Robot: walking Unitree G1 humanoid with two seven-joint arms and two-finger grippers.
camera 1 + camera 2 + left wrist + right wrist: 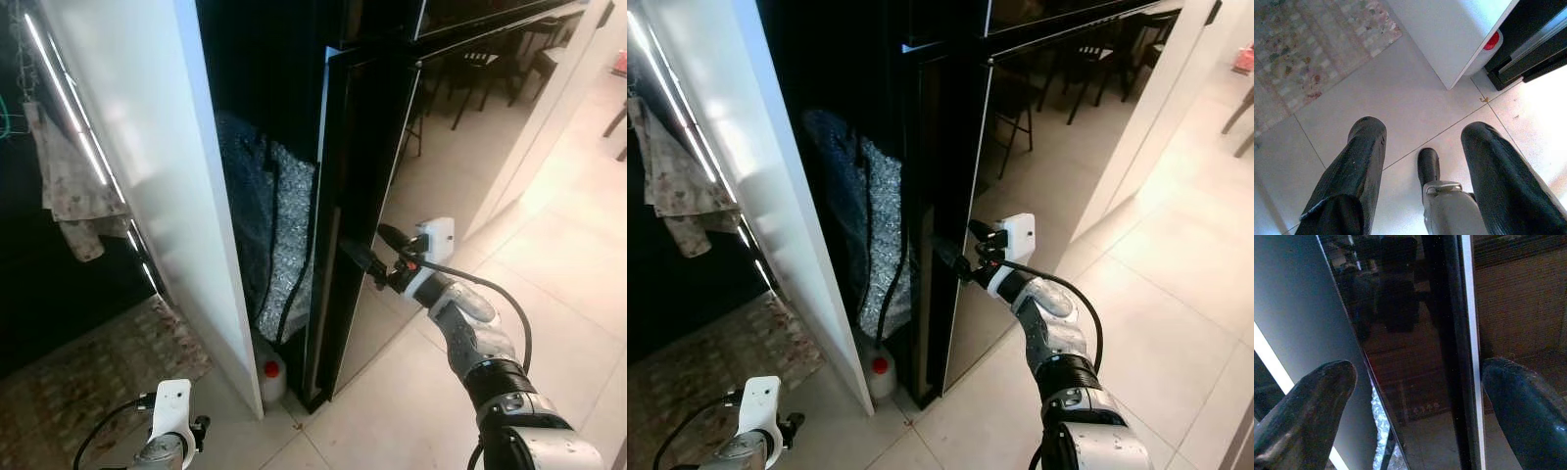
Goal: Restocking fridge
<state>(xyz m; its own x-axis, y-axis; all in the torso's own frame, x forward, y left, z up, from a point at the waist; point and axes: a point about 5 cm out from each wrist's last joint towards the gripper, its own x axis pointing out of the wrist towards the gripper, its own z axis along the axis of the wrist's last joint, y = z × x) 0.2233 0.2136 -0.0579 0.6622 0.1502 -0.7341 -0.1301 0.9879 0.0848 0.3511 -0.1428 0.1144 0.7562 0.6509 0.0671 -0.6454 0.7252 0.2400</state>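
Observation:
The tall black glossy fridge (441, 137) stands ahead, its door front mirroring chairs and floor tiles. My right gripper (376, 257) is raised at mid-height against the door's left edge. In the right wrist view its fingers (1312, 401) stand open, one on each side of the door's edge strip (1466, 333), with a gap to the left one only. My left gripper (1422, 142) hangs low at my side, open over the tiled floor with nothing in it.
A white panel (147, 147) stands left of the fridge, with silver padding and a black cable (284, 225) in the dark gap between. A white jug with a red cap (271, 375) sits at the panel's foot. A patterned rug (88, 362) and a hanging cloth (73, 196) are at the left.

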